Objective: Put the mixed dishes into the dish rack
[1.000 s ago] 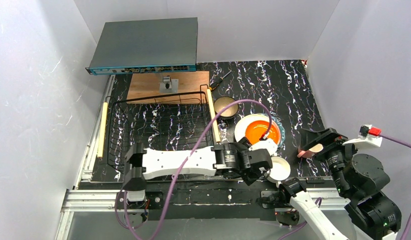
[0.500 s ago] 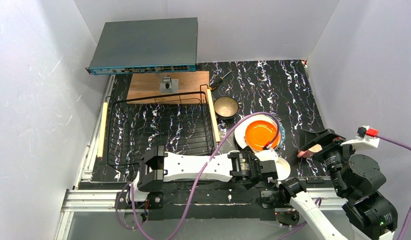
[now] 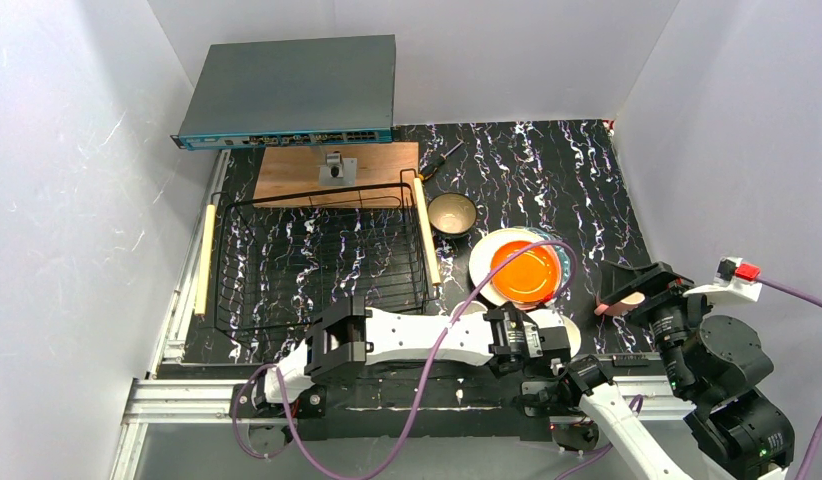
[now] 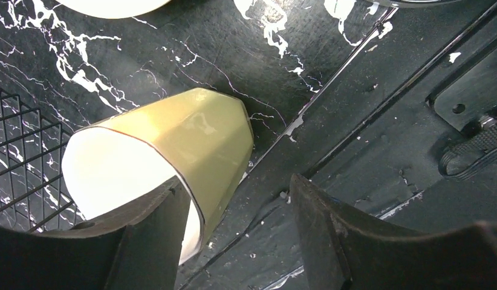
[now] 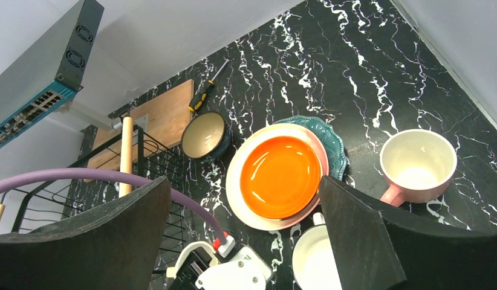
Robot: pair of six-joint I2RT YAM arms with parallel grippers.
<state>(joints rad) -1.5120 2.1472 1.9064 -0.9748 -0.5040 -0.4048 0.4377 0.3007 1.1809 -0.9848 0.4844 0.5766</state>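
The dish rack [image 3: 317,260] sits at the left of the bench [image 3: 547,170] and holds no dishes, so every piece has to travel leftward into it. Right of it the orange plate [image 5: 282,175] lies flat on the cream plate [image 5: 240,193], which lies on the teal plate [image 5: 328,136]. The blue-teal bowl [image 5: 204,134] stands upright just behind the stack. The pink mug [image 5: 415,163] and white cup [image 5: 315,260] also stand mouth up.

The yellow-green mug [image 4: 173,151] lies on its side just beside the rack's near right corner (the left arm hides it from above). Its long axis runs diagonally in the left wrist view, with the mouth at lower left and the base at upper right.

The left claw [image 4: 234,181] is spread, one finger at the mouth and one outside the wall. This looks like lining up a rim pinch, and nothing is gripped yet. The right claw [image 5: 244,181] hangs spread wide and empty, probably parked clear.
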